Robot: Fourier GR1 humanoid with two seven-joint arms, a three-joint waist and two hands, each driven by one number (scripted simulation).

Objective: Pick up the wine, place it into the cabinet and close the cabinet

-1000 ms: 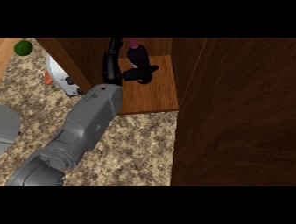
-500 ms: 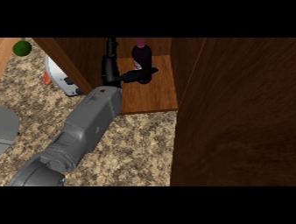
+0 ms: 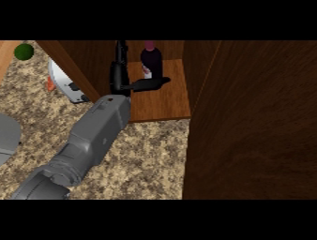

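Head view: the wine (image 3: 151, 60) stands upright on the cabinet shelf (image 3: 162, 101), long axis vertical, near the back. The one hand (image 3: 123, 77) showing comes in from lower left (can't say for sure which arm it is), fingers straight and spread, thumb poking right to just below the bottle, holding nothing. So the bottle sits just right of the hand. The cabinet door (image 3: 265, 122) hangs open on the right, closing looks like what's left.

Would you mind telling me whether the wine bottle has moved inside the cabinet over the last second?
Yes. The wine bottle now stands a little farther back on the cabinet shelf, away from its front edge.
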